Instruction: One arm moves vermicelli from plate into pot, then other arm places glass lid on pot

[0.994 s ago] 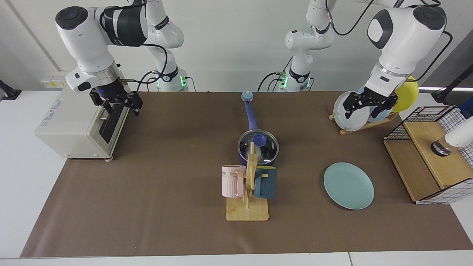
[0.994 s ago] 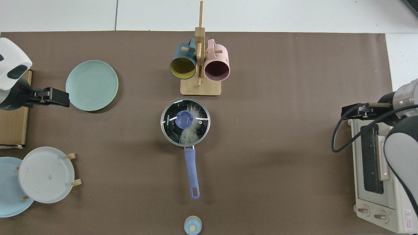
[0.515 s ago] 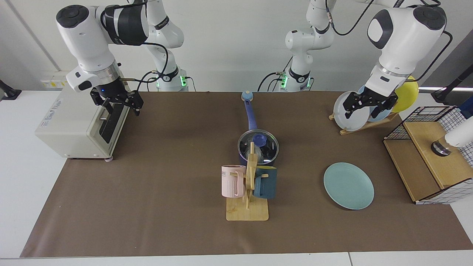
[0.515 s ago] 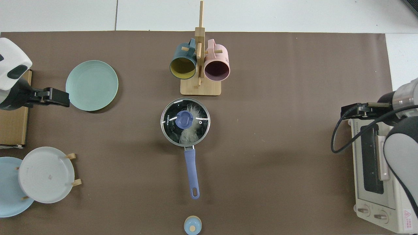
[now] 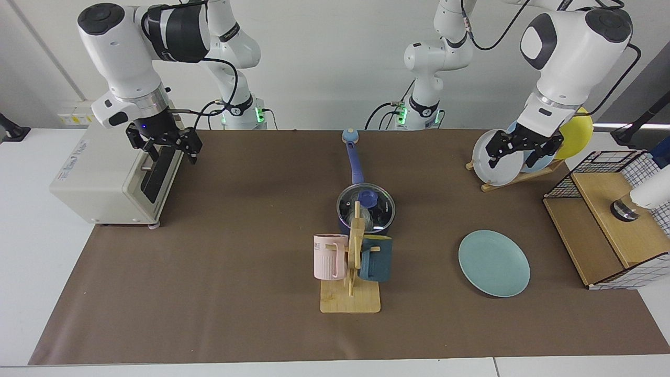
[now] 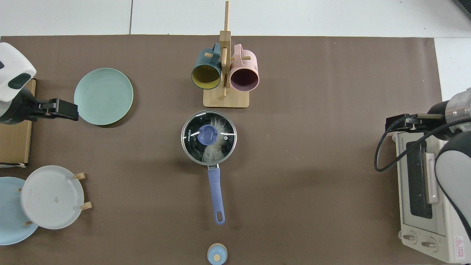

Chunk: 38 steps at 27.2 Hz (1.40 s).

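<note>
The dark-blue pot [image 5: 356, 166] stands mid-table behind the mug stand, its handle pointing toward the arm bases. The glass lid [image 5: 384, 207] with its blue knob sits closed on the pot [image 6: 215, 191]. White vermicelli [image 6: 213, 151] shows through the lid [image 6: 190, 147], inside the pot. The teal plate [image 5: 494, 263] lies bare near the wooden shelf, and in the top view the plate [image 6: 103, 96] is at the left. My left gripper [image 5: 515, 156] hangs open and empty in front of the plate rack, beside the plate's edge in the top view [image 6: 65, 110]. My right gripper [image 5: 166, 149] hovers open and empty over the toaster oven's front [image 6: 399, 123].
A wooden stand [image 5: 349, 298] with a pink mug [image 5: 330, 256] and a dark teal mug [image 5: 376, 259] is just in front of the pot. There is also a toaster oven [image 5: 110, 178], a rack of plates [image 5: 497, 157], a wire-and-wood shelf [image 5: 607, 220] and a small light-blue knob [image 6: 217, 254].
My right gripper has shifted slightly up and back over the toaster oven. The left arm, pot, lid and plate have not moved.
</note>
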Each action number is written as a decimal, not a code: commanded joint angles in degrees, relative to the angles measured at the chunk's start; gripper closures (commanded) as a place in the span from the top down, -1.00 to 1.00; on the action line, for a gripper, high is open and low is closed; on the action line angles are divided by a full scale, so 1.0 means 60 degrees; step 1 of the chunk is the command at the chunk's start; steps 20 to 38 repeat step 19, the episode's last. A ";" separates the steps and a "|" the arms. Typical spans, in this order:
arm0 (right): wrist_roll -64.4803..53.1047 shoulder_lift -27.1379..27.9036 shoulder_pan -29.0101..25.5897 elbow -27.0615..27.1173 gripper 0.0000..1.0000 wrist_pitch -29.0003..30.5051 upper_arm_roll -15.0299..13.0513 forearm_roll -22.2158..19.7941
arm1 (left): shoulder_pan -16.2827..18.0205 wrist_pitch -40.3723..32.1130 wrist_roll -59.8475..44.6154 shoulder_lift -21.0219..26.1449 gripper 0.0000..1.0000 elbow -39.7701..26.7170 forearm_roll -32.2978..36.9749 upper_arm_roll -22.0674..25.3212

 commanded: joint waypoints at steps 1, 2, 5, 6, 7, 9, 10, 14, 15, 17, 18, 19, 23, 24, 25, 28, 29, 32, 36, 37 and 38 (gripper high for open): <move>-0.0245 -0.0029 -0.0063 0.0537 1.00 -0.0613 0.0070 0.0191 | 0.0000 -0.0082 0.0101 -0.0150 1.00 -0.0092 0.0115 0.0028; -0.0245 0.0029 -0.0049 0.0684 1.00 -0.0731 0.0084 0.0191 | 0.0000 -0.0082 0.0101 -0.0150 1.00 -0.0092 0.0101 0.0028; -0.0245 0.0161 -0.0034 0.0861 1.00 -0.0820 0.0099 0.0191 | 0.0000 -0.0097 0.0101 -0.0150 1.00 -0.0092 0.0115 0.0028; -0.0245 0.0161 -0.0020 0.0919 1.00 -0.0834 0.0099 0.0191 | 0.0000 -0.0082 0.0101 -0.0150 1.00 -0.0092 0.0101 0.0028; -0.0230 0.0161 -0.0020 0.0963 1.00 -0.0835 0.0099 0.0191 | 0.0000 -0.0082 0.0101 -0.0150 1.00 -0.0092 0.0101 0.0028; -0.0245 0.0191 -0.0020 0.1066 1.00 -0.0893 0.0099 0.0191 | 0.0000 -0.0082 0.0101 -0.0150 1.00 -0.0092 0.0101 0.0028; -0.0230 0.0205 -0.0020 0.1153 1.00 -0.0937 0.0099 0.0191 | 0.0000 -0.0082 0.0101 -0.0150 1.00 -0.0092 0.0101 0.0028; -0.0230 0.0513 -0.0020 0.1476 1.00 -0.1054 0.0113 0.0177 | 0.0000 -0.0082 0.0101 -0.0150 1.00 -0.0092 0.0101 0.0028; -0.0230 0.0528 -0.0020 0.1476 1.00 -0.1040 0.0114 0.0191 | 0.0000 -0.0082 0.0101 -0.0150 1.00 -0.0092 0.0101 0.0028; -0.0230 0.0528 -0.0020 0.1476 1.00 -0.1040 0.0099 0.0191 | 0.0000 -0.0082 0.0101 -0.0150 1.00 -0.0092 0.0101 0.0028; -0.0230 0.0542 -0.0020 0.1476 1.00 -0.1040 0.0099 0.0191 | 0.0000 -0.0082 0.0101 -0.0150 1.00 -0.0092 0.0115 0.0028; -0.0230 0.0528 -0.0020 0.1476 1.00 -0.1054 0.0099 0.0177 | 0.0000 -0.0082 0.0101 -0.0150 1.00 -0.0092 0.0101 0.0028; -0.0230 0.0528 -0.0020 0.1476 1.00 -0.1054 0.0099 0.0177 | 0.0000 -0.0082 0.0101 -0.0150 1.00 -0.0092 0.0101 0.0028; -0.0230 0.0528 -0.0020 0.1476 1.00 -0.1054 0.0099 0.0177 | 0.0000 -0.0082 0.0101 -0.0150 1.00 -0.0092 0.0101 0.0028; -0.0230 0.0528 -0.0020 0.1476 1.00 -0.1054 0.0099 0.0177 | 0.0000 -0.0082 0.0101 -0.0150 1.00 -0.0092 0.0101 0.0028; -0.0230 0.0528 -0.0020 0.1476 1.00 -0.1054 0.0099 0.0177 | 0.0000 -0.0082 0.0101 -0.0150 1.00 -0.0092 0.0101 0.0028; -0.0230 0.0528 -0.0020 0.1476 1.00 -0.1054 0.0099 0.0177 | 0.0000 -0.0082 0.0101 -0.0150 1.00 -0.0092 0.0101 0.0028; -0.0230 0.0528 -0.0020 0.1476 1.00 -0.1054 0.0099 0.0177 | 0.0000 -0.0082 0.0101 -0.0150 1.00 -0.0092 0.0101 0.0028; -0.0230 0.0528 -0.0020 0.1476 1.00 -0.1054 0.0099 0.0177 | 0.0000 -0.0082 0.0101 -0.0150 1.00 -0.0092 0.0101 0.0028; -0.0230 0.0528 -0.0020 0.1476 1.00 -0.1054 0.0099 0.0177 | 0.0000 -0.0082 0.0101 -0.0150 1.00 -0.0092 0.0101 0.0028; -0.0230 0.0528 -0.0020 0.1476 1.00 -0.1054 0.0099 0.0177 | 0.0000 -0.0082 0.0101 -0.0150 1.00 -0.0092 0.0101 0.0028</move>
